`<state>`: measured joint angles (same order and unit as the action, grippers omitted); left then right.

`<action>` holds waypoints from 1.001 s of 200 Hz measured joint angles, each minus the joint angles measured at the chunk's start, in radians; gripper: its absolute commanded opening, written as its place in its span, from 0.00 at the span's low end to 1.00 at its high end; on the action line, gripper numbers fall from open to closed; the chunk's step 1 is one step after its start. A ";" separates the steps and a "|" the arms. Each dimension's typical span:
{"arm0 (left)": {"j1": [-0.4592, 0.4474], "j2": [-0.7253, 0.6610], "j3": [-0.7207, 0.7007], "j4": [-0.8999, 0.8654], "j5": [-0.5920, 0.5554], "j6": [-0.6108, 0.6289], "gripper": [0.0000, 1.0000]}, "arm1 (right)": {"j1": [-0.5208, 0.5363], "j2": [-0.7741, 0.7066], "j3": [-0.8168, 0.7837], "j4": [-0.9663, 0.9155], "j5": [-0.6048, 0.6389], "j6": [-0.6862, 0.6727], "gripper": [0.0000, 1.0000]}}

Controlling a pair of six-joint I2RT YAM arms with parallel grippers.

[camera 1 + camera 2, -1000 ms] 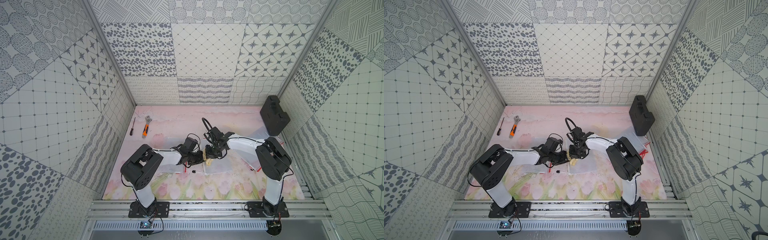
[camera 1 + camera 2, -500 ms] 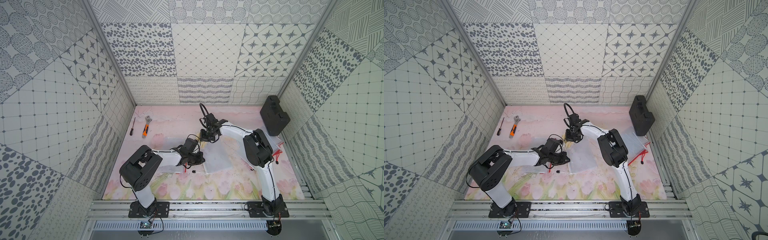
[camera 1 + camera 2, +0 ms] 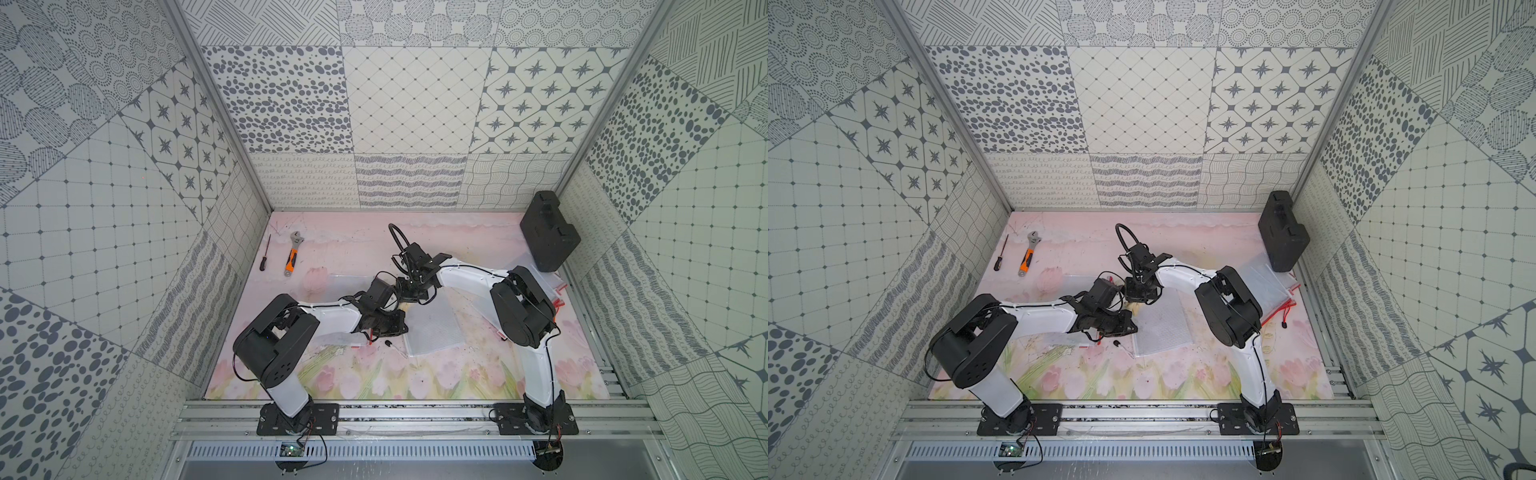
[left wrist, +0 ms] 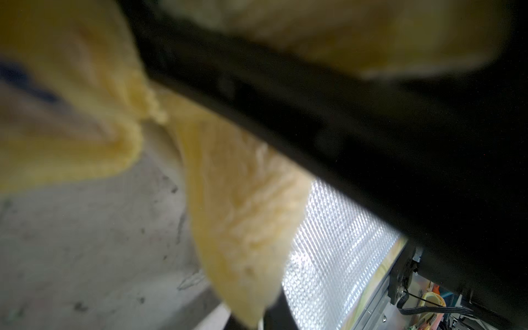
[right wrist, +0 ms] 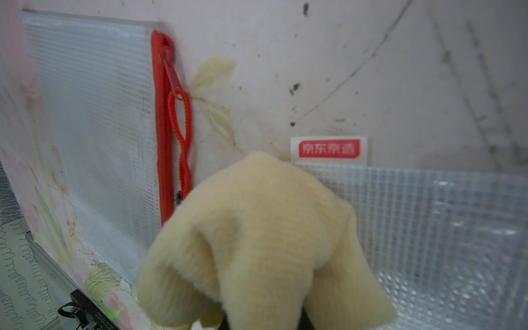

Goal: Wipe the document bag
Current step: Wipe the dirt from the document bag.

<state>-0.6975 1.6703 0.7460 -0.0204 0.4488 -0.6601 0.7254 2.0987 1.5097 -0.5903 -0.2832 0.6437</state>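
Red "京东京造" tag on document bag; cream cloth in clamped right claw; left claw closed.

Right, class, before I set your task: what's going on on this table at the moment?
Two robot arms are working on a clear mesh document bag lying flat on the table. The right gripper is shut on a yellow cloth, holding it down at a far corner of the bag, as for wiping. The left gripper is shut too, low beside the bag's edge; whether it pins the bag is unclear.
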 measured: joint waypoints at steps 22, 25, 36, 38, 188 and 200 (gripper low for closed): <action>0.000 -0.002 0.005 -0.015 0.000 0.006 0.00 | -0.001 0.000 0.001 0.000 0.008 0.016 0.00; 0.000 -0.002 0.005 -0.017 0.000 0.007 0.00 | -0.003 0.000 0.003 -0.001 0.009 0.019 0.00; 0.000 -0.003 0.006 -0.022 -0.001 0.008 0.00 | -0.013 0.005 0.014 -0.011 0.013 0.026 0.00; 0.000 -0.003 0.006 -0.023 -0.001 0.008 0.00 | -0.015 0.008 0.017 -0.014 0.013 0.027 0.00; 0.066 -0.010 0.009 -0.070 0.018 0.047 0.00 | -0.220 -0.270 -0.426 0.195 0.026 0.048 0.00; 0.069 -0.002 0.014 -0.066 0.027 0.050 0.00 | -0.252 -0.303 -0.462 0.190 0.032 0.048 0.00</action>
<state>-0.6289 1.6688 0.7597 -0.0860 0.4763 -0.6098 0.4732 1.7954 1.0473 -0.4007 -0.2516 0.6914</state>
